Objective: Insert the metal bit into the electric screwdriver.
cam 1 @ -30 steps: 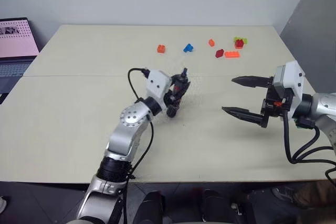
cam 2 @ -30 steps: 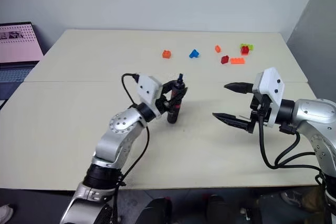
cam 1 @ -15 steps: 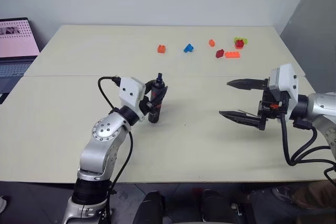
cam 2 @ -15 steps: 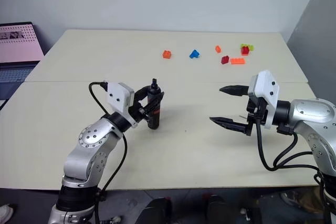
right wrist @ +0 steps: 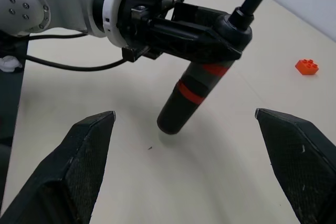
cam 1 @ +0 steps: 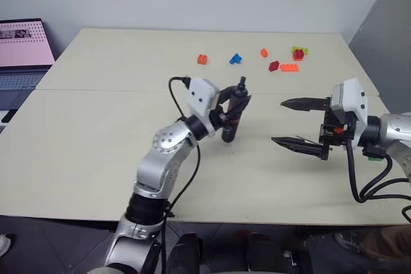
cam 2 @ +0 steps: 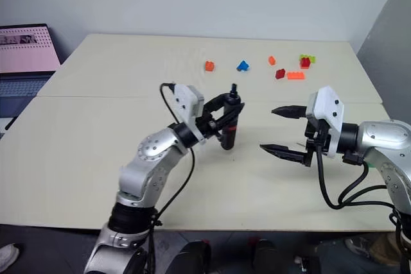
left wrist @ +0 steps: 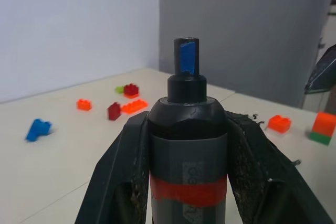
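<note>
A: Where is the electric screwdriver (cam 1: 233,113)?

B: In the left gripper (cam 1: 238,103). Its two black fingers (left wrist: 123,166) are clamped shut on the upper body of the tool, just above a red band. The tool stands nearly upright and a little tilted, narrowed tip up, over the middle of the table (cam 1: 96,139). In the right wrist view its butt end sits just over the tabletop; I cannot tell whether it touches.

A: And the right gripper (cam 1: 303,124)?

B: Spread wide, holding nothing between the fingertips. It hangs over the right part of the table, fingers pointing toward the screwdriver, with a clear stretch of bare tabletop between the two.

A: The metal bit?

B: There is a very thin pale line by the right gripper's lower finger in both eye views, but it is too fine for me to say what it is. I would not call it the bit.

A: Room to move?

B: Plenty around both arms. The near edge of the table is bare. Most of the toy bricks sit well apart from the grippers near the far edge: an orange brick (cam 1: 202,59), a blue brick (cam 1: 235,59), and a cluster of red, orange and green bricks (cam 1: 287,60) toward the far right corner. A seam crosses the tabletop behind the left gripper. A laptop (cam 1: 22,52) stands beyond the far left edge.
</note>
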Controlling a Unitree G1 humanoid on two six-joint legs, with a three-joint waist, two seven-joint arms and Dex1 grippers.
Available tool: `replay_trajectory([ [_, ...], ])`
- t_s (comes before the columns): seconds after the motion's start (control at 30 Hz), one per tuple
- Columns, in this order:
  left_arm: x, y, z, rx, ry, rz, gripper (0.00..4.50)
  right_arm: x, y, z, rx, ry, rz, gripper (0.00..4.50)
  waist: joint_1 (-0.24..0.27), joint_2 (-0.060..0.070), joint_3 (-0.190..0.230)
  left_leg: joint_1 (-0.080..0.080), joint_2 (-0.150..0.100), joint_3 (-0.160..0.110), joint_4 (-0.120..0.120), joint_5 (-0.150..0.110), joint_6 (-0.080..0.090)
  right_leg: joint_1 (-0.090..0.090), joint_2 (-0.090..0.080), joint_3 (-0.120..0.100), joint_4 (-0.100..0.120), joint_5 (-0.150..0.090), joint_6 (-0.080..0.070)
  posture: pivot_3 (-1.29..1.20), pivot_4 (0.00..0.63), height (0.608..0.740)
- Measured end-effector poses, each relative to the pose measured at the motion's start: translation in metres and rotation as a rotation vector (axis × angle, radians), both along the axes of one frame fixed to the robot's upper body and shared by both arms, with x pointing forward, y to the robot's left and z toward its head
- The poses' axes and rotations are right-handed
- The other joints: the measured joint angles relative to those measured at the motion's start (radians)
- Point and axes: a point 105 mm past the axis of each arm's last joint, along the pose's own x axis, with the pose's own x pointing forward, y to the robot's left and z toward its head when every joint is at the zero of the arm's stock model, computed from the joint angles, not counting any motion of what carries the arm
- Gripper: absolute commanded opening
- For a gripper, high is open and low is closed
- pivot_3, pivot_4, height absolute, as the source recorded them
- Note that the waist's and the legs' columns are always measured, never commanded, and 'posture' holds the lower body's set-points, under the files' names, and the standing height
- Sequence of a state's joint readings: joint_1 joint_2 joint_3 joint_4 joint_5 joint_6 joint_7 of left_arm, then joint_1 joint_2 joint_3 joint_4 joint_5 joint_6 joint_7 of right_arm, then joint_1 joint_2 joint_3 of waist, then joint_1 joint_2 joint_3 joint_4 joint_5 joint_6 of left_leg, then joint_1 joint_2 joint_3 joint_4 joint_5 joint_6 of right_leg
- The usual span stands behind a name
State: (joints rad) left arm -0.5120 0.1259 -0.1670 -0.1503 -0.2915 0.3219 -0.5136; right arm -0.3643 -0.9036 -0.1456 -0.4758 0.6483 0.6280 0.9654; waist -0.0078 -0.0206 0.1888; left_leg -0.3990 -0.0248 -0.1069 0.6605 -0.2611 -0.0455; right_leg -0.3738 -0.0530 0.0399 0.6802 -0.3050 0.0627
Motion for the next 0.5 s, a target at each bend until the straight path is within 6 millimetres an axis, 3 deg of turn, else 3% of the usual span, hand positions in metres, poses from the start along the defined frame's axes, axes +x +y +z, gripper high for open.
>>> replay_trajectory([
  [0.2,0.013,-0.011,-0.022,0.006,0.017,0.028,1.64,-0.004,-0.002,-0.002,-0.012,0.007,-0.016,4.5,0.001,0.0,0.0,0.0,0.0,0.0,0.0,0.0,0.0,0.0,0.0,0.001,0.0,0.0,0.0,0.0,0.15,0.74],
  [0.5,0.001,0.008,-0.031,0.026,-0.021,0.048,1.64,-0.006,-0.003,0.0,-0.019,-0.002,-0.031,4.5,0.0,0.0,0.0,0.001,0.0,-0.001,0.0,0.0,0.0,0.001,0.0,0.0,0.0,0.0,0.0,0.0,0.15,0.74],
])
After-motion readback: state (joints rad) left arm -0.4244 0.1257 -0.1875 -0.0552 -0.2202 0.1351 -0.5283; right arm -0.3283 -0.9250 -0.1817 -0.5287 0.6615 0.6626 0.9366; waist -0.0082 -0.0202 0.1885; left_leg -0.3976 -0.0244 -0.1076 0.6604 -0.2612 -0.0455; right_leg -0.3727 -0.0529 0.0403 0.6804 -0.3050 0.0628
